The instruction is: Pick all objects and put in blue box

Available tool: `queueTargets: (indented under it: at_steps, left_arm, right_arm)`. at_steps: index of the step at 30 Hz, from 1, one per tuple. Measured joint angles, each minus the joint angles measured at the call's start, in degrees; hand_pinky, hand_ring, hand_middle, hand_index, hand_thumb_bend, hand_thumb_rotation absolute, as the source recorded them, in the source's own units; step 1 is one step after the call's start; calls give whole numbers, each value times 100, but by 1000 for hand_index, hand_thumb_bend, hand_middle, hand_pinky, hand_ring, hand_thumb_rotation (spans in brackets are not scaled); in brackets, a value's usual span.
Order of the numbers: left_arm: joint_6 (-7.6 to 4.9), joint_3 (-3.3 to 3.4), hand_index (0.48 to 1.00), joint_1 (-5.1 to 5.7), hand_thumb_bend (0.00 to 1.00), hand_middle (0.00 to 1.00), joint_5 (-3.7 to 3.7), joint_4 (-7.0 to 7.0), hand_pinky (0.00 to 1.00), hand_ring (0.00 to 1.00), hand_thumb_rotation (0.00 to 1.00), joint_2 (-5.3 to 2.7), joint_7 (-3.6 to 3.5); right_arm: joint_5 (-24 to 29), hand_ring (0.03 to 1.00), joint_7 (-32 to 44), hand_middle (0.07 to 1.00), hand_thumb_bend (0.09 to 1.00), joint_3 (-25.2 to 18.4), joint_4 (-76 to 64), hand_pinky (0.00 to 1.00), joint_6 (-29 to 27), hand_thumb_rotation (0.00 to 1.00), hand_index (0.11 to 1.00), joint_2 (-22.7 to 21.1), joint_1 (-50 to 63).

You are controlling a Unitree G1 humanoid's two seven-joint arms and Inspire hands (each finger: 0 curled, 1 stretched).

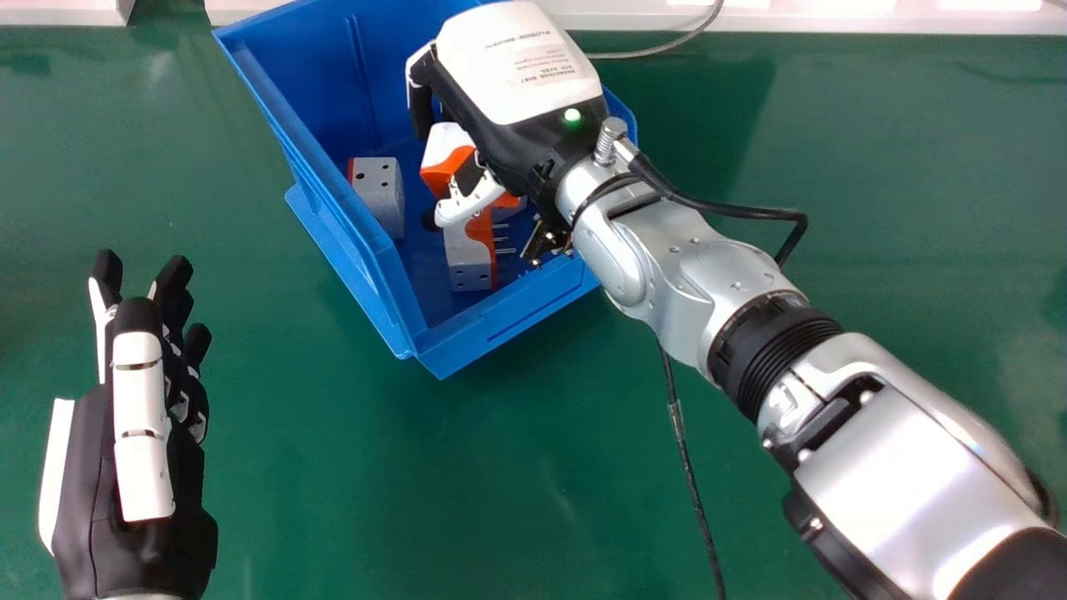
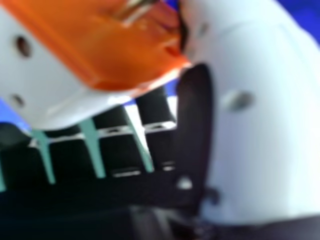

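In the head view, the right hand (image 1: 521,71) is over the blue box (image 1: 367,287) at eleven o'clock, its fingers and thumb gripping an orange-and-white block (image 1: 448,148) inside the walls. From that block, a grey block (image 1: 382,192) sits in the box at eight o'clock and a pinned block (image 1: 468,260) at six. The left hand (image 1: 137,467), fingers extended, is between eight and nine o'clock over the green table (image 1: 417,500).
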Motion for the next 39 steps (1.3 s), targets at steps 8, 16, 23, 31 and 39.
queueTargets:
  at_steps: [8,16,23,31,39]
  left_arm:
    - [-13,-38,996,108,449,953,113,-48,1000,999,961,-124,101]
    - [-13,-125,1000,129,430,969,163,-65,1000,1000,980,-132,92]
    - [-13,-177,1000,154,416,968,207,-80,1000,1000,987,-174,110]
    - [-13,-179,1000,104,428,969,225,-80,1000,1000,978,-177,109]
    - [-11,-178,1000,32,426,969,220,-80,1000,1000,969,-176,104]
  right_arm:
    - [152,563,571,631,496,46,168,483,348,150,493,126,-107]
    - [102,891,764,907,482,417,136,798,423,534,870,101,-116]
    - [105,948,787,971,471,527,103,855,462,619,936,87,-116]
    - [105,970,813,997,470,631,66,881,592,676,959,76,-115]
    - [112,954,831,983,457,643,61,863,653,671,945,49,-115]
